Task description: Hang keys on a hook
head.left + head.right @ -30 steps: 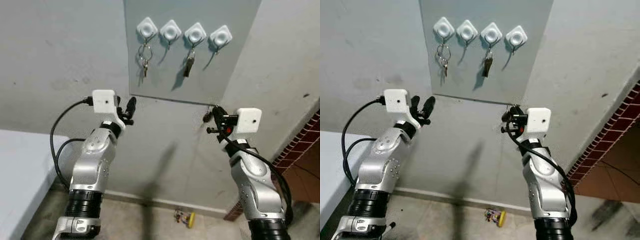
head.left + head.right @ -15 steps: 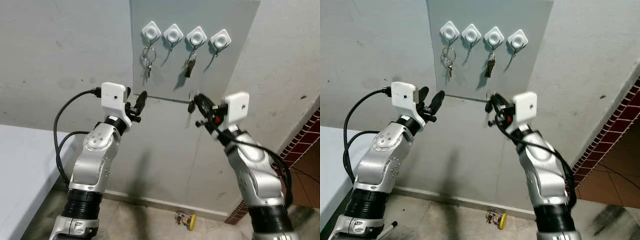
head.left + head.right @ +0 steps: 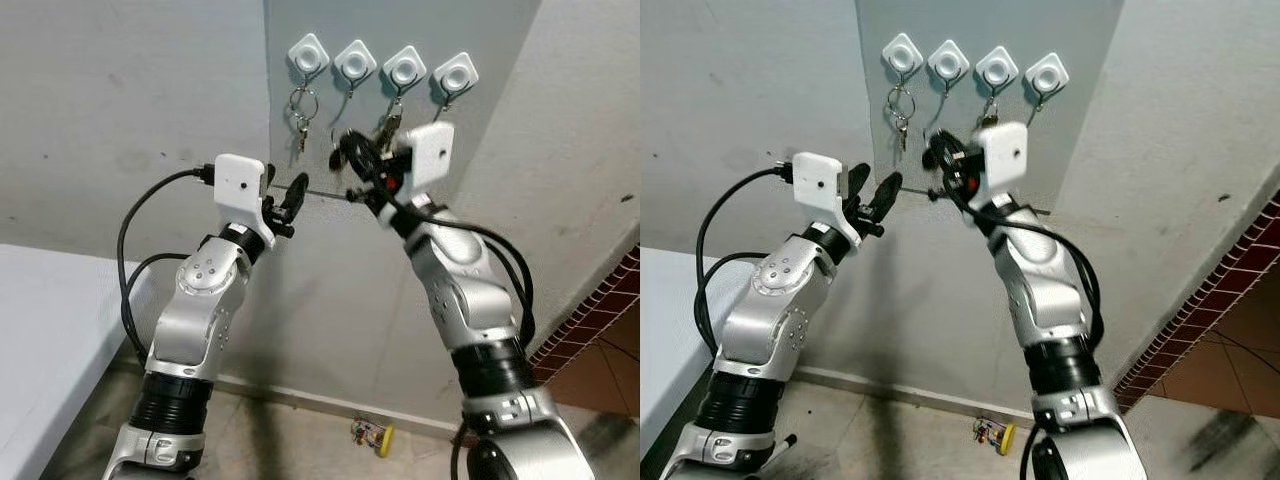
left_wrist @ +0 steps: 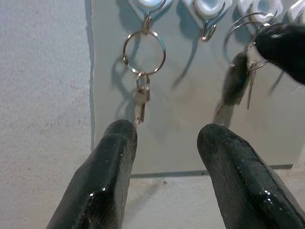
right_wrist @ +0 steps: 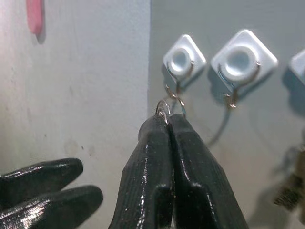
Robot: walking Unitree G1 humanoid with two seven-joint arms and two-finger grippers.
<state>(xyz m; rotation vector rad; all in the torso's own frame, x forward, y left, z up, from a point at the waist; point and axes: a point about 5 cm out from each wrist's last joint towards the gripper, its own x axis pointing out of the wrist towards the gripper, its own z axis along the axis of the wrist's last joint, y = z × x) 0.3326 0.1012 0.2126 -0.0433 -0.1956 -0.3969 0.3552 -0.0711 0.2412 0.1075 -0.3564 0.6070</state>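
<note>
Our right gripper (image 5: 167, 125) lifts a key ring (image 5: 163, 109) toward the hooks.

Its jaws are clamped on the ring, just below the second hook (image 3: 355, 65) on the grey panel (image 3: 490, 40). Our left gripper (image 4: 164, 138) hovers nearby, jaws apart, under the keys (image 4: 141, 98) on the first hook.

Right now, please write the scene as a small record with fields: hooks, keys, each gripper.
hooks: four white hooks in a row on a grey panel
first hook from left: key ring with a key hanging
second hook: bare
right gripper: shut on a key ring, raised below the hooks
left gripper: open, near the panel, holds nothing
floor: small yellow object
</note>
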